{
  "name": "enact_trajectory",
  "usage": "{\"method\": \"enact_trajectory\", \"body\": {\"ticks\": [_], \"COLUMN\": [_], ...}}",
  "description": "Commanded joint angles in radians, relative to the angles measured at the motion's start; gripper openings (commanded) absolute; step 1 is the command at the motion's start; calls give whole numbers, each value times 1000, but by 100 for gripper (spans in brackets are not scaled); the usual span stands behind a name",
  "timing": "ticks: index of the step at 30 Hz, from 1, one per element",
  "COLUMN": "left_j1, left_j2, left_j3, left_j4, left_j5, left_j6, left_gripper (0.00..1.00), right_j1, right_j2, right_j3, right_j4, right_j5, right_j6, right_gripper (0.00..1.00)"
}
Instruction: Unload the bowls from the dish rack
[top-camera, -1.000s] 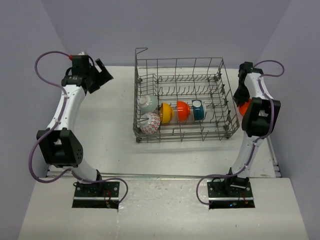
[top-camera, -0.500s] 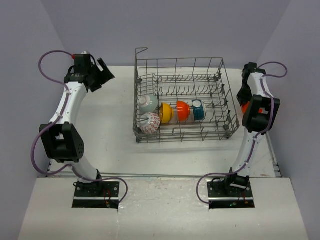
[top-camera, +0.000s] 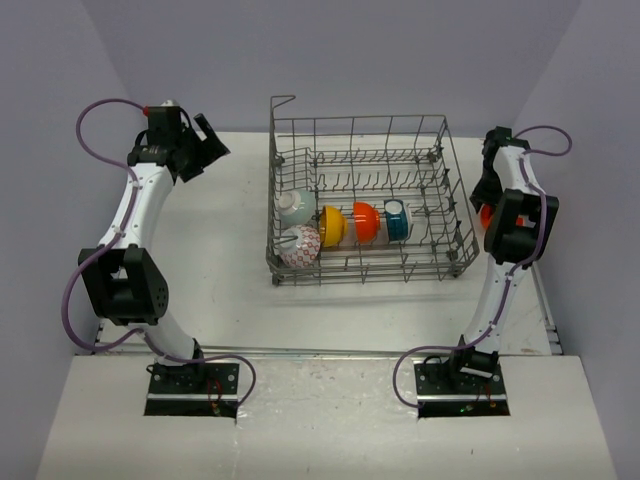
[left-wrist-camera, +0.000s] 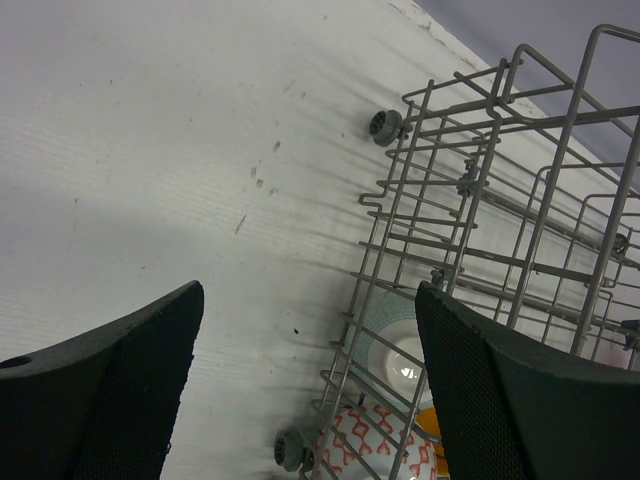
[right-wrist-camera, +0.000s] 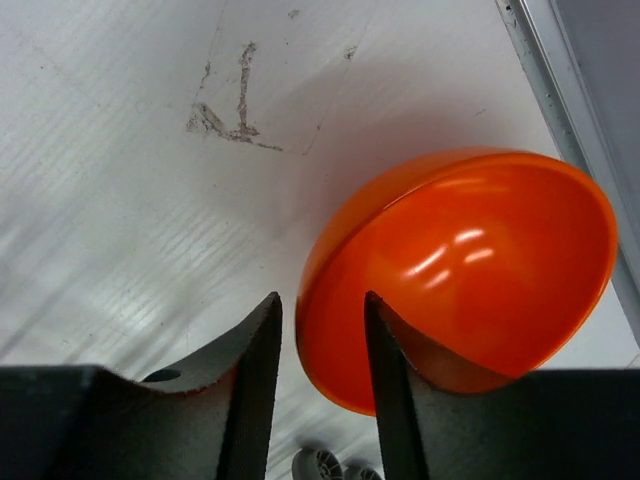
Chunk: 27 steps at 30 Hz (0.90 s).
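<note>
From where I stand, this looks like the set-down of one bowl, with most of the unloading not yet done. The large grey wire dish rack (top-camera: 370, 265) fills the middle of the overhead view, standing on the white surface (top-camera: 210, 260). Along its front row, left to right, are a pale white-green bowl (top-camera: 293, 208), just below it a white bowl with a red pattern (top-camera: 299, 245), a yellow bowl (top-camera: 332, 226), an orange bowl (top-camera: 366, 222) and a teal-blue patterned bowl (top-camera: 397, 220). A second, glossy orange bowl (right-wrist-camera: 470, 270) lies outside the rack at the far right, on the surface near its edge.

Next, I judge, the right hand must lift straight off that rim without dragging the bowl. Then it can swing over the rack's tall side for another; the teal one sits nearest.

The left hand (left-wrist-camera: 305, 295) hangs at the upper left of the overhead view, off the rack's left end. Its fingers are spread wide, holding and touching nothing.

The right hand (right-wrist-camera: 321, 305), low in its wrist view, straddles the glossy bowl's rim with the fingers a little apart. A sliver of surface shows between the outer finger and the bowl wall. That reads as released, not clenched.
</note>
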Motion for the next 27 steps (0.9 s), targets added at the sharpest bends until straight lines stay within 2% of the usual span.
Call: {"method": "enact_trajectory", "body": {"ticks": [1,5,6,7,9,10,19,23,26,27], "left_j1": [-6,-6,-4,-6,-6,-6,-6,-6,-6,-4], "left_j2": [-5,-10,-10,-12,-15,-19,-64,-104,-133,-145], "left_j3": [33,30,30,30,30,29,-11,-51,-77,-83], "left_j4": [30,30,30,30,32,32,53,63,61,58], "left_j5": [19,21,21,21,18,18,30,25,24,21], "left_j6": [-3,-6,-6,-6,-7,-9,-33,-37,-35,-32], "left_gripper": [87,87,87,87,87,87,88,88,87,86], "right_j1": [1,1,1,1,6,9,26,26,26,26], "right_j2": [-47,-89,-99,-109,-148,-162,-355,-458,-543,-565], "right_j3": [35,32,32,30,15,6,-91,-193,-322,-394], "right_j4": [0,-2,0,-2,-2,6,9,38,79,98], "right_j5": [12,0,-6,-14,-20,-31,-67,-92,-104,-112], "right_j6": [5,4,4,4,4,2,1,8,10,11], "right_gripper": [40,60,62,68,72,79,82,79,61,40]}}
